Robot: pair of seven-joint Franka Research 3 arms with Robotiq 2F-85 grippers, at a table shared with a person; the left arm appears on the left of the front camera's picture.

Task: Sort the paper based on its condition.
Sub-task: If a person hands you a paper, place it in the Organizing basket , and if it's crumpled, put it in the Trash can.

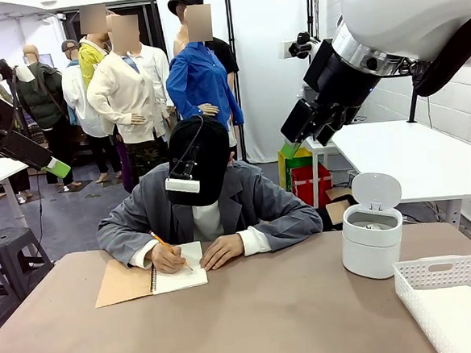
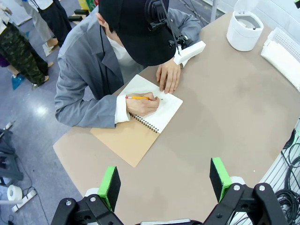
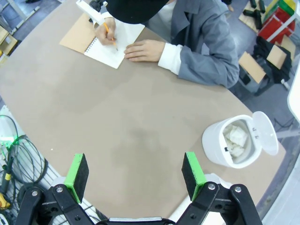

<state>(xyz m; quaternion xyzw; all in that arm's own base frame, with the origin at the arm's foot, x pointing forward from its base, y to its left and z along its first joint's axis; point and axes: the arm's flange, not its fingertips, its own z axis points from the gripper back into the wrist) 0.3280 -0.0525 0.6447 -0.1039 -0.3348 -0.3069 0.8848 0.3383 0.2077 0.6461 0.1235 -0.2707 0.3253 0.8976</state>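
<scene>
Front view: a person sits at the far side of the table (image 1: 254,321), in the middle left of the picture. They write with a pencil (image 1: 161,241) in a notebook (image 1: 126,283). A white bin (image 1: 372,248) with its lid up stands at the right. A white basket (image 1: 436,269) sits in the lower right corner.

Left wrist view: the left gripper (image 2: 165,180) hangs high over the table at the bottom of the picture. Its jaws are wide apart and hold nothing. The notebook lies in the middle, under the person's hands.

Right wrist view: the right gripper (image 3: 135,169) hangs over bare table too. Its jaws are wide apart and hold nothing. At the lower right, the bin has scrunched white paper (image 3: 236,139) inside it.

I think the robot is waiting for a sheet while the person writes. Next, a sheet must come loose and get near a gripper. Then the robot must look: is it flat or scrunched? My guess is that scrunched ones go in the bin and flat ones in the basket. A thin flat sheet is hard to pinch off a table.
</scene>
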